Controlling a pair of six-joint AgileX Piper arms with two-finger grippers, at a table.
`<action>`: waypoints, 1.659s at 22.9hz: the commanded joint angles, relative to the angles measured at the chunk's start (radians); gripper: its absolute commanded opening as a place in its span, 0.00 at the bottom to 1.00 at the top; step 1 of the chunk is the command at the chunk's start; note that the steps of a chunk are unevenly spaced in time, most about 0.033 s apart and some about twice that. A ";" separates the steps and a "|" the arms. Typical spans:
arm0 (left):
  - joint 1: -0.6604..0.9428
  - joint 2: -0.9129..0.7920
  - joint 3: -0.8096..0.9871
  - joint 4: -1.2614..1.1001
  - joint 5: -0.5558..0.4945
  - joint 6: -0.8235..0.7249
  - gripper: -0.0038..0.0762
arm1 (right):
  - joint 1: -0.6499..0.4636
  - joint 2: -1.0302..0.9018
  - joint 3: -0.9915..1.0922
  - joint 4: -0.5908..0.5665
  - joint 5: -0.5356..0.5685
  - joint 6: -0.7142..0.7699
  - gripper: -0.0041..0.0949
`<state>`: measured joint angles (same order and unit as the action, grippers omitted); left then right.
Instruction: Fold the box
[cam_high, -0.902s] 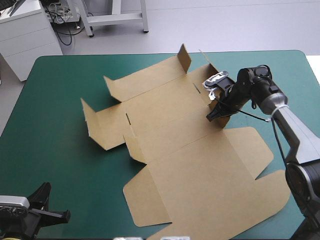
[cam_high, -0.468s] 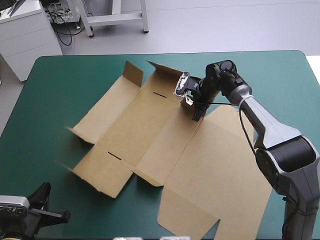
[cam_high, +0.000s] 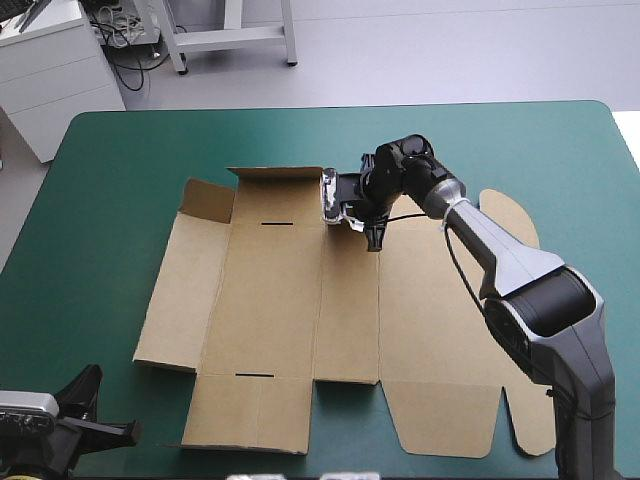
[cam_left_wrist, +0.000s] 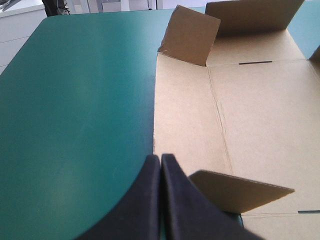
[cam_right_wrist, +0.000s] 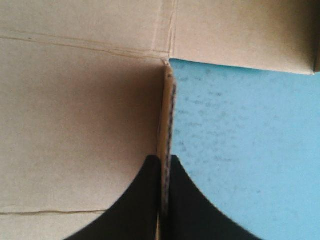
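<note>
Brown box (cam_high: 280, 310), creased flat board, flaps (cam_high: 208, 200) upturned, right tool (cam_high: 374, 242) pinching its edge, left tool (cam_left_wrist: 160, 159) pressed together

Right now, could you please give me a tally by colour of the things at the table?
Brown: 1, the box
Black: 2, the left gripper and the right gripper
Teal-green: 1, the table cover
Total: 4
</note>
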<state>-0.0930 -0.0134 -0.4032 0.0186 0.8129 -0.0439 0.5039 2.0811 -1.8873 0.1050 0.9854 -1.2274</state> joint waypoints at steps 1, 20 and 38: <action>-0.005 -0.009 -0.035 -0.003 -0.071 -0.008 0.01 | -0.001 -0.060 -0.035 0.057 -0.076 -0.006 0.02; -0.005 -0.009 -0.035 -0.003 -0.071 -0.008 0.01 | -0.003 -0.149 -0.310 -0.177 0.262 0.850 0.37; -0.005 -0.009 -0.035 -0.001 -0.072 -0.017 0.01 | -0.064 -0.724 0.310 -0.317 0.125 1.261 0.02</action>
<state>-0.0930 -0.0134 -0.4032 0.0189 0.8129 -0.0517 0.4444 1.5037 -1.6831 -0.1970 1.2108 0.0136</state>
